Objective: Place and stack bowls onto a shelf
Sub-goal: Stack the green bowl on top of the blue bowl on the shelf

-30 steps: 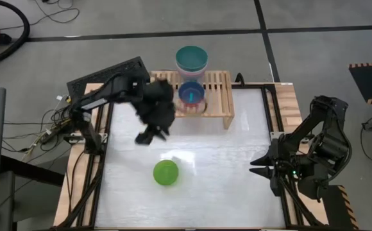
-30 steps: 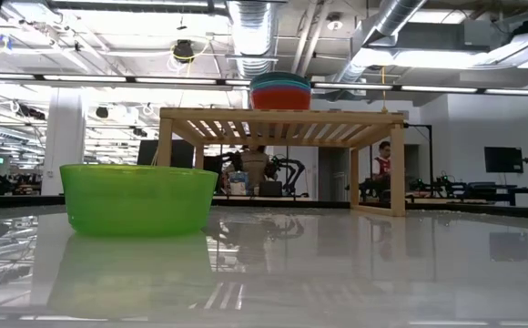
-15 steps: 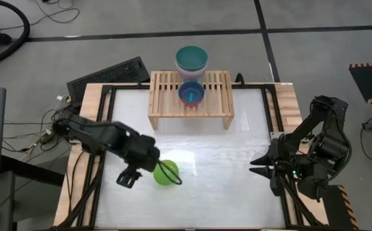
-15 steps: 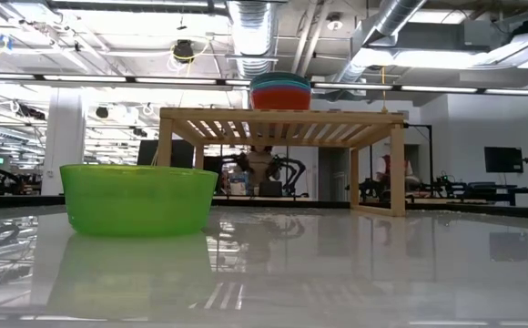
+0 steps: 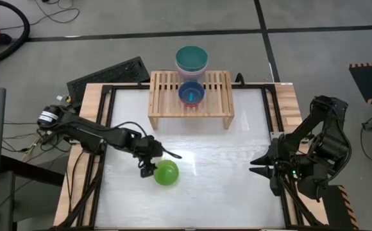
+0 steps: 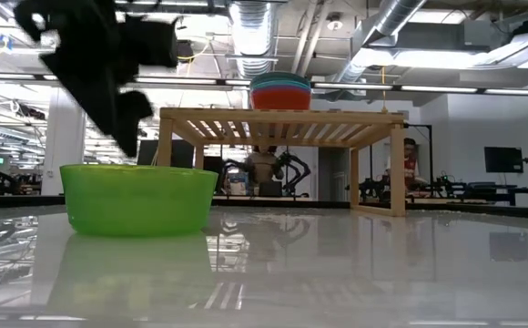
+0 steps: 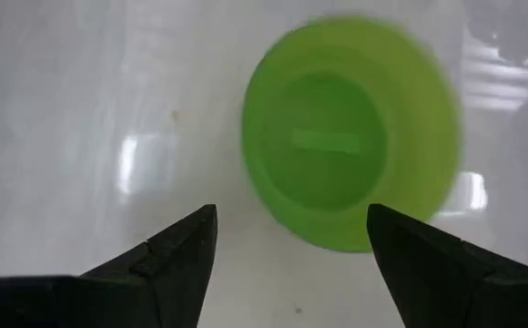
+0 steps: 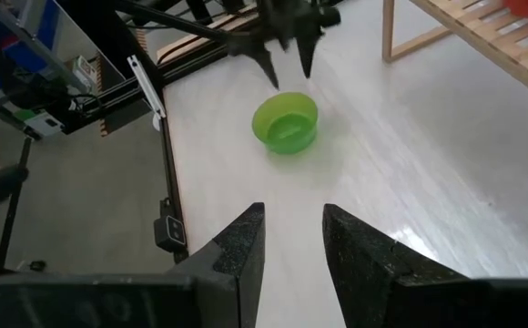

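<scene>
Bowls are mostly shelved; the green bowl point(image 5: 166, 173) remains on the bench point(image 5: 224, 167). Left gripper point(image 5: 155, 163) has swung down over it, jaws spread (pickup next, likely); right gripper point(image 5: 258, 163) waits, jaws parted.

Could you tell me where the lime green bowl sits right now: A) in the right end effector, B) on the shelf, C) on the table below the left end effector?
C: the lime green bowl rests on the table, open left end effector just above it.

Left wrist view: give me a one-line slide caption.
Open left gripper poised above the upright lime green bowl on the white table, not yet touching it.
</scene>
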`<state>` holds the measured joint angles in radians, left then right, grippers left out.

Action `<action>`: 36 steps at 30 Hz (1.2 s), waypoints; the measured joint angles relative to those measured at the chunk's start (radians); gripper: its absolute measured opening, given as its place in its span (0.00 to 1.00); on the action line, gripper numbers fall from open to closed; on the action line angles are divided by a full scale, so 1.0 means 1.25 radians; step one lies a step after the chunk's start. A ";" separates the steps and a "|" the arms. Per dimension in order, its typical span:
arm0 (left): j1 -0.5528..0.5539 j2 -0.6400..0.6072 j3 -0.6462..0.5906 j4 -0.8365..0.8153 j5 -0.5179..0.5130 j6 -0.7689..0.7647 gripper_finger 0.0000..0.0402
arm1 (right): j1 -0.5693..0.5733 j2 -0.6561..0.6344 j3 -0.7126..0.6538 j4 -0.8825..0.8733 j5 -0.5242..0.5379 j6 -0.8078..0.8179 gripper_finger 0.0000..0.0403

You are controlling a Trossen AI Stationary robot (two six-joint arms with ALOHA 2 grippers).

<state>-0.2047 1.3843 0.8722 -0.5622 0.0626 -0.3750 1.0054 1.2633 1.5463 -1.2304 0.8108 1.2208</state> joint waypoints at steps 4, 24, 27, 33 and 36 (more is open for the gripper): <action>0.032 0.022 -0.054 0.100 -0.019 -0.033 0.67 | 0.000 0.000 0.000 -0.001 0.000 0.000 0.34; 0.041 0.167 -0.037 0.140 0.046 -0.130 0.08 | -0.002 0.000 0.000 -0.039 0.000 0.002 0.34; 0.045 0.156 0.008 0.115 0.071 -0.138 0.02 | -0.011 0.000 0.000 -0.039 0.000 0.003 0.34; 0.075 0.157 0.206 -0.081 0.053 -0.096 0.00 | -0.022 0.000 0.000 -0.048 -0.001 0.002 0.34; 0.112 0.157 0.330 -0.202 0.024 -0.044 0.00 | -0.022 0.000 0.000 -0.061 0.000 0.002 0.34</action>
<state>-0.0652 1.5803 1.2845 -0.8149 0.0924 -0.4304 0.9783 1.2636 1.5463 -1.3065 0.8104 1.2232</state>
